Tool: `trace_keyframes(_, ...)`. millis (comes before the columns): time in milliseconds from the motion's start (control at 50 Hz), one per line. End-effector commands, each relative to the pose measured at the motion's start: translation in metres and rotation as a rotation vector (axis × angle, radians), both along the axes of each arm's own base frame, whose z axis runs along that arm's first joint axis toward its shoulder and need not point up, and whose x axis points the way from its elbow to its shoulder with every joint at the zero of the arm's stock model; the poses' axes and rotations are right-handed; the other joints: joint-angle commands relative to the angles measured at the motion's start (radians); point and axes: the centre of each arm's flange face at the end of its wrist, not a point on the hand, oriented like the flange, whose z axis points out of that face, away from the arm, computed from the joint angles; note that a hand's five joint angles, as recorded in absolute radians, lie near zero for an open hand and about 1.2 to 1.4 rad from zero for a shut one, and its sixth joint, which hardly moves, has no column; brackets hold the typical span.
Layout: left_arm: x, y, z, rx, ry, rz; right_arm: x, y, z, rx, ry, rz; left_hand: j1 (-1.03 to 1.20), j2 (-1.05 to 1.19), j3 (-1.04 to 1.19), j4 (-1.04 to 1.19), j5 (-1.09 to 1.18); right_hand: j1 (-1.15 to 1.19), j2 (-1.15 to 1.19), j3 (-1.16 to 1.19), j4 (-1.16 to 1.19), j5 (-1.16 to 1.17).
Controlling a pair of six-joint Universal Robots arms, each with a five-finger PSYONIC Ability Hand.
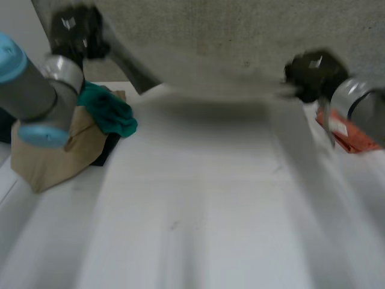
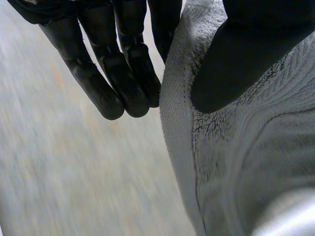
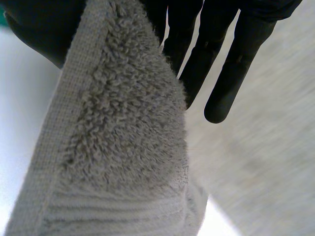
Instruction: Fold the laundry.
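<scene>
Grey towel [image 1: 240, 36] hangs above desk [image 1: 198, 229], upper edge pinched thumb-against-fingers [image 2: 123, 73] by left hand [image 1: 75, 30] and right hand [image 1: 313, 72]. Lower it taut and level so it lands flat.

grey towel [image 1: 240, 36]: whole in head view, blurred.

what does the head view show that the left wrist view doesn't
Head view alone: the right hand on the towel's other end, a green cloth and a tan cloth by the left arm, and an orange item. Left wrist view alone: the stitched hem close up, the thumb pressed on the pile, and straight fingers beside it. Both: the grey towel held up by the left hand.
</scene>
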Motion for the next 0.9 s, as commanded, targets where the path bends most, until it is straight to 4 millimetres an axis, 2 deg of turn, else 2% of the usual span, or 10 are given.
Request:
trace_keyframes(20,0.014,0.004,-0.079,0.21,-0.103,0.025,-0.002,0.009,-0.094,0.234,0.192,0.016,0.244,0.201,0.208,0.201,0.233,0.267,0.222,0.211,0.201,0.215)
trace_keyframes(80,0.017,0.007,-0.09,0.255,-0.141,0.038,-0.013,0.003,-0.113,0.294,0.203,-0.07,0.244,0.201,0.208,0.201,0.233,0.138,0.094,0.082,0.072,0.087)
trace_keyframes(120,0.016,0.01,-0.092,0.273,-0.162,0.041,-0.02,0.0,-0.115,0.343,0.143,-0.146,0.244,0.201,0.208,0.201,0.233,-0.382,-0.426,-0.438,-0.448,-0.433)
trace_keyframes(160,0.017,0.011,-0.09,0.269,-0.168,0.044,-0.026,-0.003,-0.116,0.376,0.091,-0.2,0.244,0.201,0.208,0.201,0.233,-0.654,-0.699,-0.71,-0.72,-0.706)
trace_keyframes(220,0.016,0.014,-0.084,0.262,-0.178,0.045,-0.044,-0.01,-0.11,0.447,-0.063,-0.327,0.244,0.201,0.208,0.201,0.233,-0.746,-0.791,-0.802,-0.812,-0.798)
trace_keyframes(320,0.019,0.017,-0.08,0.262,-0.18,0.052,-0.062,-0.009,-0.103,0.535,-0.193,-0.419,0.244,0.201,0.208,0.201,0.233,-0.665,-0.709,-0.721,-0.731,-0.716)
trace_keyframes(540,0.033,0.027,-0.08,0.279,-0.22,0.086,-0.088,-0.005,-0.094,0.582,-0.145,-0.455,0.244,0.201,0.208,0.201,0.233,-0.453,-0.498,-0.509,-0.519,-0.505)
trace_keyframes(640,0.039,0.038,-0.075,0.3,-0.24,0.096,-0.091,-0.005,-0.091,0.572,-0.104,-0.432,0.244,0.201,0.208,0.201,0.233,0.265,0.221,0.209,0.199,0.214)
trace_keyframes(780,0.06,0.076,-0.079,0.471,-0.358,0.109,-0.091,0.025,-0.067,0.554,0.2,-0.256,0.244,0.201,0.208,0.201,0.233,0.267,0.222,0.211,0.201,0.215)
trace_keyframes(900,0.078,0.136,-0.092,0.759,-0.571,0.028,-0.118,0.084,-0.061,0.736,0.659,0.013,0.244,0.201,0.208,0.201,0.233,0.267,0.222,0.211,0.201,0.215)
